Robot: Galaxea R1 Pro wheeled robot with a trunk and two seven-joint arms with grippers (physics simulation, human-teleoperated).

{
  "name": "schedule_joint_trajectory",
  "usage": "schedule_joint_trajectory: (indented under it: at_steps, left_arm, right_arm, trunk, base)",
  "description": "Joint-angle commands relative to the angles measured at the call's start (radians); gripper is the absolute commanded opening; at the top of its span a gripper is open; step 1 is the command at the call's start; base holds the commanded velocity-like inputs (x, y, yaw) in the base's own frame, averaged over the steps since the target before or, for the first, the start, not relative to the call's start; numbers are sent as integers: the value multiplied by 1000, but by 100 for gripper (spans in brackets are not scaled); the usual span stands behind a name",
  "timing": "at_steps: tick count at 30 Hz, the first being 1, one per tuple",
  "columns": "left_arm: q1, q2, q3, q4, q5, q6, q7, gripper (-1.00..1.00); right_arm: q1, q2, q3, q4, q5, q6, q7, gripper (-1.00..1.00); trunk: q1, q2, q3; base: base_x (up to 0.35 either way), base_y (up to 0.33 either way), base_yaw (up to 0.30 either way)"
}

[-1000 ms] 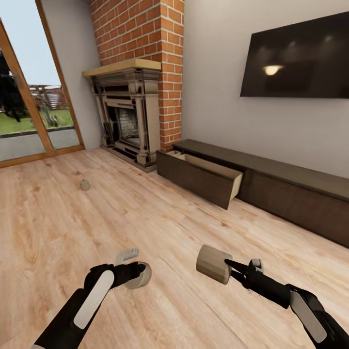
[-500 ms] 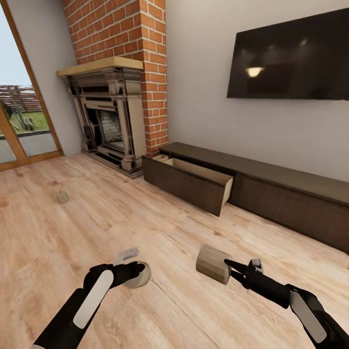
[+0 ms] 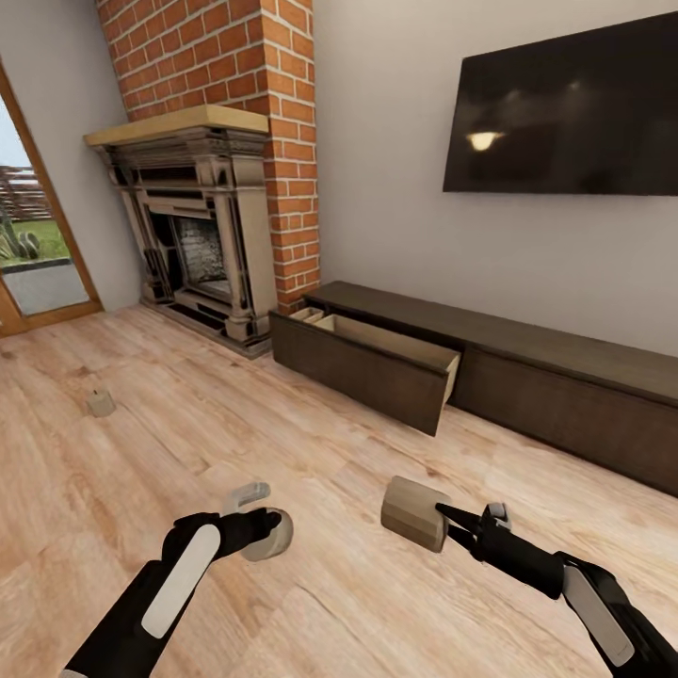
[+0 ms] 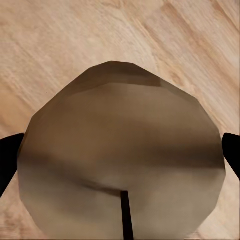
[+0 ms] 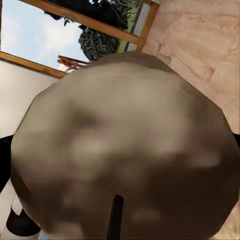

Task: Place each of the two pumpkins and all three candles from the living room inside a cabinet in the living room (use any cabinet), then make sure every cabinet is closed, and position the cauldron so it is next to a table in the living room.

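Two short, thick cream-beige candles are in hand: the right gripper (image 3: 441,513) is clamped on one cream-beige candle (image 3: 414,513), and the left gripper (image 3: 268,529) is closed around the other cream candle (image 3: 266,536), both carried above the light wood plank floor (image 3: 311,603). A third small candle (image 3: 100,403) stands on the floor well to the left. Ahead, the long dark-brown wood cabinet (image 3: 565,391) has one drawer (image 3: 377,363) pulled open; nothing visibly stored yet, so placing, closing, pumpkins and cauldron seem left.

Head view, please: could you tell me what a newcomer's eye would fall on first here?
Probably the candle held by the right gripper and another candle in the left gripper, both low over the plank floor. Behind them, the dark cabinet along the wall has one drawer pulled open, beside the brick chimney.
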Motion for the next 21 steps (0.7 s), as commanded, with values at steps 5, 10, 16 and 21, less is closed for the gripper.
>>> schedule_joint_trajectory:
  at_steps: [5,10,16,21]
  left_arm:
    - [-1,1,-2,-1,11,-1,10,-100]
    - [-1,1,-1,-1,10,-1,10,-100]
    - [0,1,-1,-1,10,-1,10,-100]
    - [0,1,-1,-1,12,-1,10,-100]
  right_arm:
    - [-1,-1,2,0,-12,10,-1,-100]
    - [-1,-1,2,0,-12,11,-1,-100]
    - [-1,0,2,0,-12,11,-1,-100]
    - [-1,0,2,0,-12,11,-1,-100]
  trunk:
    - [0,0,-1]
    - [0,0,-1]
    - [0,0,-1]
    - [0,0,-1]
  base:
    - [292,217,-141]
    - [292,218,-234]
    - [292,218,-245]
    - [292,218,-244]
